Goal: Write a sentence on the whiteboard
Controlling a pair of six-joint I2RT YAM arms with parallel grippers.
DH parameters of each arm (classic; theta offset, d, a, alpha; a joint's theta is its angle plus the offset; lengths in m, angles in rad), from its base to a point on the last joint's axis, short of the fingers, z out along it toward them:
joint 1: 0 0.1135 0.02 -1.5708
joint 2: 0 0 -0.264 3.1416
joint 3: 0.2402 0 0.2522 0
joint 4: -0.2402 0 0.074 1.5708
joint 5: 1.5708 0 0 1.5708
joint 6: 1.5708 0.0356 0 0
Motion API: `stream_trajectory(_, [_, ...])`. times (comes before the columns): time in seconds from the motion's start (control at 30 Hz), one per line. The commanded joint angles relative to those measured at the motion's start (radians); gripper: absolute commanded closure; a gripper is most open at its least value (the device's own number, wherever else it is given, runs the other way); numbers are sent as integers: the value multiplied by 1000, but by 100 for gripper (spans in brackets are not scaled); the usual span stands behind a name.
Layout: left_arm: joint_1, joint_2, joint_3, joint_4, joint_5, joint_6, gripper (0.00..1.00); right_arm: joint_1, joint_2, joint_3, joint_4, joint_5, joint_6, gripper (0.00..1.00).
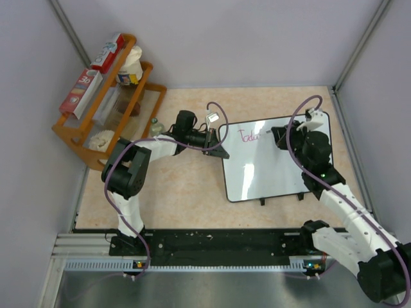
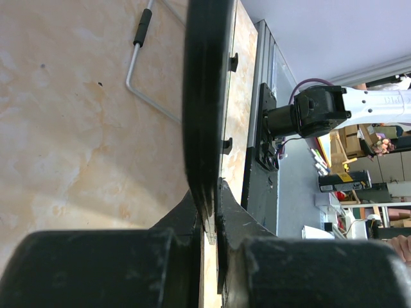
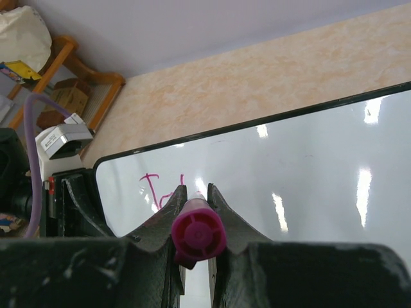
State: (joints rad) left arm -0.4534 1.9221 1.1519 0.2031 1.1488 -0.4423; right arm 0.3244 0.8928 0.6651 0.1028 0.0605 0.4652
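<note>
The whiteboard (image 1: 273, 170) stands at a slant on the table right of centre, glossy white with a black frame. Pink handwriting (image 1: 249, 135) reading roughly "Toda" sits near its top left corner; it also shows in the right wrist view (image 3: 153, 186). My left gripper (image 1: 220, 149) is shut on the board's left edge; the left wrist view shows the black frame (image 2: 204, 96) pinched between the jaws. My right gripper (image 1: 277, 136) is shut on a magenta marker (image 3: 198, 232), pointed at the board (image 3: 308, 173) just right of the writing. The marker tip is hidden.
A wooden rack (image 1: 106, 102) with boxes and packets stands at the back left. Grey walls close in the table on three sides. A bent metal stand (image 2: 140, 58) is behind the board. The black base rail (image 1: 218, 242) runs along the near edge.
</note>
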Motion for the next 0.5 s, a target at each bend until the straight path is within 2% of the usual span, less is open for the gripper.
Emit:
stream_trajectory(0.0, [-25, 11, -27, -30, -3, 65, 100, -8, 33, 86, 29, 19, -2, 100])
stream_trajectory(0.47, [-25, 12, -24, -30, 0, 67, 100, -8, 89, 54, 55, 50, -3, 100])
